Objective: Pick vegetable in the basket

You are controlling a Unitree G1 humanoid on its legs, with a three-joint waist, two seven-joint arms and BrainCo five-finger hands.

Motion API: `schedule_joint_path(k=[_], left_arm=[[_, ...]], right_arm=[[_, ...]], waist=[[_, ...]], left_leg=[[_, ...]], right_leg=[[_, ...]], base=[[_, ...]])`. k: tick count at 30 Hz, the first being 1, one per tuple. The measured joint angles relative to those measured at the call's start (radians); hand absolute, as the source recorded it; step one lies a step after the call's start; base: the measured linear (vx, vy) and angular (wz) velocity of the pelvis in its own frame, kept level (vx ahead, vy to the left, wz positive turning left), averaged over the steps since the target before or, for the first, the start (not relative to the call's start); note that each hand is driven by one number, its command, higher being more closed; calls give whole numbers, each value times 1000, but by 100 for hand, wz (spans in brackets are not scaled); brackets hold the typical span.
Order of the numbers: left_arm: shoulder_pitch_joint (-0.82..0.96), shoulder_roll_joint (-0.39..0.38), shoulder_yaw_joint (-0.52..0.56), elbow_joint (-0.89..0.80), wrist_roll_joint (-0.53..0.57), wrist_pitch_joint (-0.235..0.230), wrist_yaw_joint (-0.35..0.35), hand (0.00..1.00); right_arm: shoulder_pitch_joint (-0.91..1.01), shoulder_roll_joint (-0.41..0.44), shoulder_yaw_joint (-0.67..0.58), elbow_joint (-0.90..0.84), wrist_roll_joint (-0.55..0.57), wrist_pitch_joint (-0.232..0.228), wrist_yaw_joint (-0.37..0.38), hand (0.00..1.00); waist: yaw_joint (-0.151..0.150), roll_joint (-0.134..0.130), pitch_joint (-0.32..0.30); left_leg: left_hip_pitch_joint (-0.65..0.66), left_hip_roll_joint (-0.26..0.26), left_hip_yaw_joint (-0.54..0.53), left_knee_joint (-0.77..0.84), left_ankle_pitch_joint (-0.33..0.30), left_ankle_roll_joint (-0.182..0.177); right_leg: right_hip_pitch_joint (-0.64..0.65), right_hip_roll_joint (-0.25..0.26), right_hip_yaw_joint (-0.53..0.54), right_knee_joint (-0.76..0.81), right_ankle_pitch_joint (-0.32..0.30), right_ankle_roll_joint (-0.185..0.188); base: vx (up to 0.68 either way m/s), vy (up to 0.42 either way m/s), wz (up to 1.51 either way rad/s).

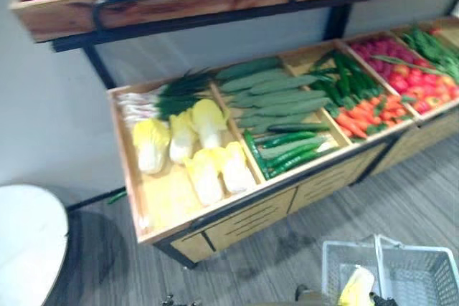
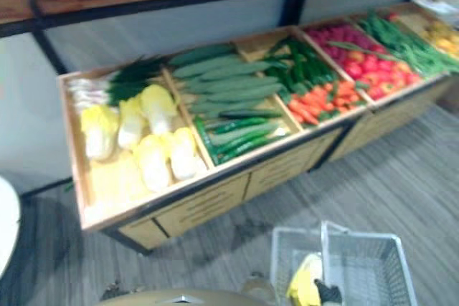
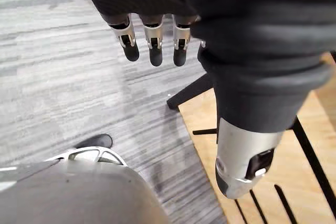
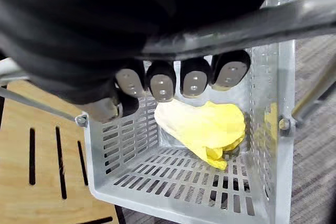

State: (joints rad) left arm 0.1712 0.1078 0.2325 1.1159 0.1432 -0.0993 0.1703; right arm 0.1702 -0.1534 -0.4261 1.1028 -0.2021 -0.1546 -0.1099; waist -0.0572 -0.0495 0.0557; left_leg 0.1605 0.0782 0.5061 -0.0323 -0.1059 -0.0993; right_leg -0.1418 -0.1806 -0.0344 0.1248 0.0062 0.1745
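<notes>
Right hand (image 4: 163,85): fingers curled round the grey metal handle (image 4: 294,17) of the silver perforated basket (image 4: 184,184), where a pale yellow leafy cabbage (image 4: 205,129) lies. Left hand (image 3: 151,38): fingers slack, empty. We judge that a swinging basket could slip from that hooked grip or spill. We note a grey wood-grain floor (image 1: 401,198) and a slanted wooden produce stand (image 1: 215,211) holding yellow-white cabbages (image 1: 208,123) and long green cucumbers (image 1: 272,94).

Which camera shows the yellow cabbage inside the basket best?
The right wrist view: the yellow cabbage lies close up on the basket floor, in full sight. Both eye views catch most of it, but small, near the bottom edge.
</notes>
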Motion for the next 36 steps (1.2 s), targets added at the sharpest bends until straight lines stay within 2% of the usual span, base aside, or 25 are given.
schedule_joint_path(k=[2,3,4,5,6,7,8,9,10,12,14,16,17,18,21,23,24,25,26,28,31,33,34,35,36], left_arm=[[-11,3,0,-1,20,0,0,0],[-21,-1,-2,-4,39,0,-1,0],[-23,-3,-7,-17,54,0,0,0],[-24,4,-8,-26,65,0,0,0],[-27,21,-9,-49,75,1,-1,0],[-32,18,10,-44,77,5,-2,0],[-25,8,10,-33,77,9,-4,0],[-48,-15,6,-35,77,6,-6,0],[-60,-13,-18,-45,76,-2,-4,0],[-59,-8,-33,-41,76,2,-10,0],[-62,0,-38,-42,78,2,-16,0],[-65,4,-63,-42,117,1,-16,0],[-81,6,-80,-42,147,1,-11,0],[-86,6,-82,-42,150,1,-10,0],[-112,-45,-109,-46,156,-10,0,0],[-108,-57,-105,-42,155,-7,2,0],[-109,-58,-105,-44,154,-7,4,0],[-108,-64,-95,-54,142,-8,11,0],[-108,-68,-85,-55,138,-9,14,0],[-105,-78,-42,-59,94,-12,30,0],[-98,-79,-29,-62,94,-29,44,0],[-98,-81,-26,-62,96,-32,42,0],[-98,-81,-16,-59,97,-29,42,0],[-99,-78,-8,-55,96,-29,40,0],[-98,-75,10,-54,98,-30,42,0]], right_arm=[[14,9,-8,-11,17,2,0,100],[9,7,-24,-9,19,4,-1,100],[-5,18,-24,-6,26,12,1,100],[-6,26,-21,-4,27,15,4,100],[17,45,-17,11,29,16,7,100],[16,44,14,16,28,20,9,100],[8,28,23,13,27,18,10,100],[3,10,7,13,22,23,8,100],[-1,6,-15,14,25,26,7,100],[4,8,-34,17,25,31,6,100],[-6,15,-17,15,23,40,7,100],[-13,14,5,15,22,41,5,100],[-27,9,33,14,15,41,3,100],[-26,8,37,14,15,41,2,100],[6,1,47,33,16,41,-11,100],[15,-8,63,36,15,41,-12,100],[8,-13,82,36,14,39,-12,100],[-2,-26,94,36,12,33,-11,100],[-12,-28,102,37,10,32,-11,100],[-59,-53,114,53,6,30,-12,100],[-78,-60,122,49,6,-2,-11,100],[-77,-72,122,42,6,-6,-12,100],[-76,-74,121,38,6,-9,-12,100],[-75,-65,120,38,6,-11,-12,100],[-68,-54,118,40,6,-11,-12,100]], waist=[[-1,-2,3],[-6,38,22],[-11,38,51],[-21,36,65],[-26,-3,67],[-11,-13,69],[-4,21,61],[-13,48,68],[-21,49,77],[-20,48,75],[-18,36,72],[-17,30,73],[-19,41,74],[-19,44,74],[-25,80,76],[-22,94,70],[-23,87,74],[-18,78,80],[-15,76,82],[6,74,83],[24,81,87],[32,105,92],[31,120,85],[31,123,83],[34,111,85]], left_leg=[[-3,-6,54,-1,14,27],[-9,24,113,-1,14,38],[-10,56,156,25,4,49],[-9,66,175,42,-3,53],[0,52,209,87,-31,48],[-10,55,240,108,-47,71],[-17,85,241,86,-44,80],[-10,81,299,56,-36,66],[-3,66,348,64,-31,73],[-2,67,408,97,-32,74],[-17,96,504,173,-32,74],[-22,128,570,228,-33,73],[-44,166,588,290,-33,72],[-46,174,587,306,-33,72],[-73,311,555,496,-20,64],[-71,359,543,557,-5,45],[-77,368,497,599,35,18],[-108,332,375,585,36,-1],[-117,294,289,553,18,-6],[-119,133,-70,411,-48,-15],[-131,56,-327,299,-64,-16],[-152,59,-422,242,-42,-12],[-150,70,-459,213,-103,-7],[-152,66,-458,201,-111,3],[-163,53,-446,193,-108,7]], right_leg=[[-2,-5,-4,-65,-12,-23],[-3,-12,-103,-55,-74,-104],[-48,-27,-204,93,-83,-134],[-57,-35,-248,173,-87,-142],[-62,-54,-311,262,31,-226],[-63,-26,-300,180,70,-231],[-35,9,-270,88,107,-229],[-58,-4,-318,218,16,-231],[-71,-64,-350,429,-74,-199],[-18,-97,-375,469,-90,-202],[23,-105,-410,354,-125,-133],[39,-61,-441,226,-142,-115],[63,-17,-445,112,-141,-115],[67,-8,-444,89,-141,-116],[140,83,-432,-53,-97,-152],[157,111,-413,-75,-91,-163],[168,111,-390,-90,-83,-175],[164,99,-351,-89,-79,-180],[163,93,-332,-89,-75,-181],[161,84,-231,-89,-62,-175],[136,108,-134,-95,-57,-156],[124,147,-99,-113,-42,-135],[126,163,-90,-142,-24,-115],[129,162,-88,-161,-6,-111],[129,154,-75,-191,21,-105]], base=[[-53,108,-90],[-56,103,-107],[-66,70,-91],[9,90,-90],[69,72,-134],[19,44,-158],[-40,-14,-175],[-34,10,-131],[9,13,-120],[6,-35,-117],[8,-164,-154],[-9,-322,-152],[-31,-339,-134],[-46,-346,-90],[-75,-212,-32],[-64,-154,-40],[-54,-138,-58],[-49,-101,-58],[-69,-41,-81],[-46,29,-114],[-76,127,-111],[-74,179,-73],[-51,184,-44],[23,152,-18],[29,177,-18]])
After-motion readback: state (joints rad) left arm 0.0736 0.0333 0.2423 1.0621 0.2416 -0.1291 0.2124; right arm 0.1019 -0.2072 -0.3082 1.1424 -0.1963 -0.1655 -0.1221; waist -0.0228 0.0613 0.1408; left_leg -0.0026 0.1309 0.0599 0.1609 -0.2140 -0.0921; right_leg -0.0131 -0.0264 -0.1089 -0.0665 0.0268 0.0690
